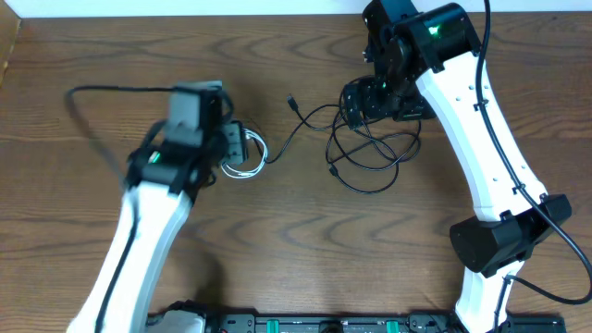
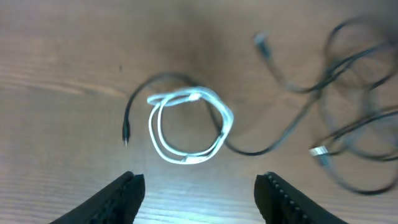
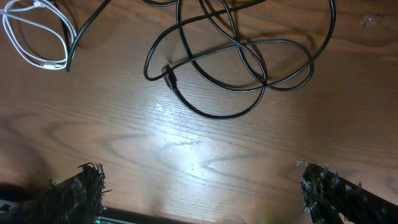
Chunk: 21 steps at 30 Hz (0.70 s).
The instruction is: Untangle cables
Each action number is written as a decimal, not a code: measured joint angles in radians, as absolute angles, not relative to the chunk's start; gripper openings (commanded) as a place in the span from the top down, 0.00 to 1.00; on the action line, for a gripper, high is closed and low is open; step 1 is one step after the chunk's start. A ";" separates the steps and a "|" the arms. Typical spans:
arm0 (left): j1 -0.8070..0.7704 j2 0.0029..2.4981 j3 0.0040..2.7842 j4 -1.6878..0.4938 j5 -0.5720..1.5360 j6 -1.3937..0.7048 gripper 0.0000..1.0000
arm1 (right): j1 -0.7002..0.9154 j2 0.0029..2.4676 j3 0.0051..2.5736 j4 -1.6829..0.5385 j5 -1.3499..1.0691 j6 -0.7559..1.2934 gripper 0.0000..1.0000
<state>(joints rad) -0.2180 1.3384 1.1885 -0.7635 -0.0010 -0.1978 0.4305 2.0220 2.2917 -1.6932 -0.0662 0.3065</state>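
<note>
The short white cable lies coiled in a flat ring on the desk, straight ahead of the left hand, whose fingers stand released and apart with nothing between them. The black cables sprawl in loose loops to the ring's right, and one of them passes under the ring, its end lying to the ring's left. The right hand, also released and empty, hovers over that black heap. The left hand is plainly nearer the ring, so I judge the white cable falls to it
</note>
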 measured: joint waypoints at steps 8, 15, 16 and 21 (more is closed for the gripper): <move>-0.207 1.629 1.188 -0.727 -0.149 -0.307 0.34 | 0.430 2.022 2.291 -1.693 -0.066 0.307 0.01; -0.156 1.761 1.188 -0.661 -0.186 -0.344 0.37 | 0.430 2.022 2.291 -1.693 -0.066 0.307 0.01; -0.151 1.776 1.188 -0.651 -0.187 -0.344 0.38 | 0.430 2.022 2.291 -1.693 -0.066 0.307 0.01; -0.147 1.836 1.188 -0.613 -0.184 -0.347 0.38 | 0.430 2.022 2.291 -1.693 -0.066 0.307 0.01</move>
